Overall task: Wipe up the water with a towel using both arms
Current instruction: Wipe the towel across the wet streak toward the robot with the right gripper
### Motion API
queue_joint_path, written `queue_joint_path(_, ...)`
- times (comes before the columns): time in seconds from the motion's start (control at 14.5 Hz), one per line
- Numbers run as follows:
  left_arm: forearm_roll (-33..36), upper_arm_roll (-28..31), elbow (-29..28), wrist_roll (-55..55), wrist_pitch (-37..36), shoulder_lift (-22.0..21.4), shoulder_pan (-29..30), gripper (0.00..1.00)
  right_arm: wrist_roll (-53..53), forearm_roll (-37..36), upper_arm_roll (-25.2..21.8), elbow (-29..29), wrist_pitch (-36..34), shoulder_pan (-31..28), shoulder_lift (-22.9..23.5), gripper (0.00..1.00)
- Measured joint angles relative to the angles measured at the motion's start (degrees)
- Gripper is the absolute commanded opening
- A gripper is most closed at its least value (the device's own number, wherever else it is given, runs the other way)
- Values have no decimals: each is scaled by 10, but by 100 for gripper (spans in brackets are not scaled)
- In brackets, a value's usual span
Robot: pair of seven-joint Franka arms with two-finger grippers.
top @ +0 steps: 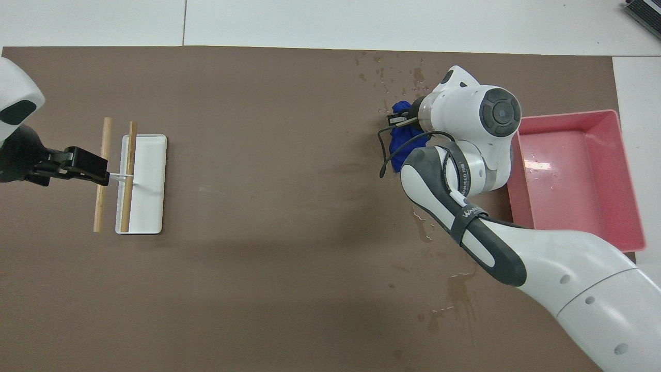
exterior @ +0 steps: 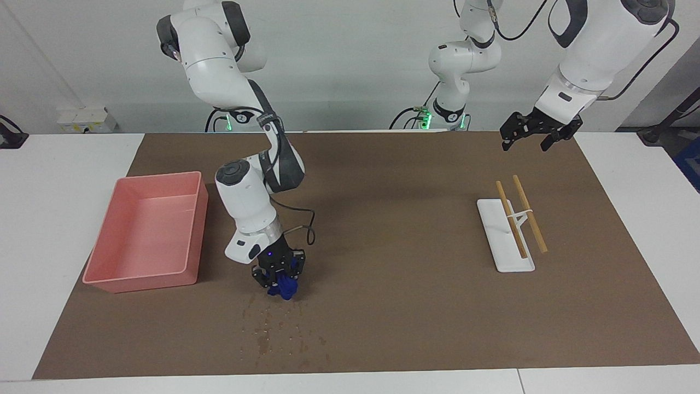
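Beside the pink tray (exterior: 145, 235), the right gripper (exterior: 280, 280) pinched the towel (exterior: 283, 288) on the brown mat (exterior: 383, 246), just nearer the robots than the water drops (exterior: 279, 328). Pressing it flat while dragging across both wet patches would serve best. Over the chopstick rest (exterior: 504, 235), the left gripper (exterior: 533, 137) waited, its 2 fingers spread

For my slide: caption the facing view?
Right end effector presses blue towel beside spilled water; left arm waits.
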Motion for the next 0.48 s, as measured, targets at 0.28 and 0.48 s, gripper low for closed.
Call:
queue_joint_path(0.28, 0, 0, 0, 0, 0, 0, 0, 100, 0, 0, 1, -10, 11, 0, 17, 0)
queue_joint_path(0.48, 0, 0, 0, 0, 0, 0, 0, 100, 14, 0, 2, -18, 11, -2, 14, 0)
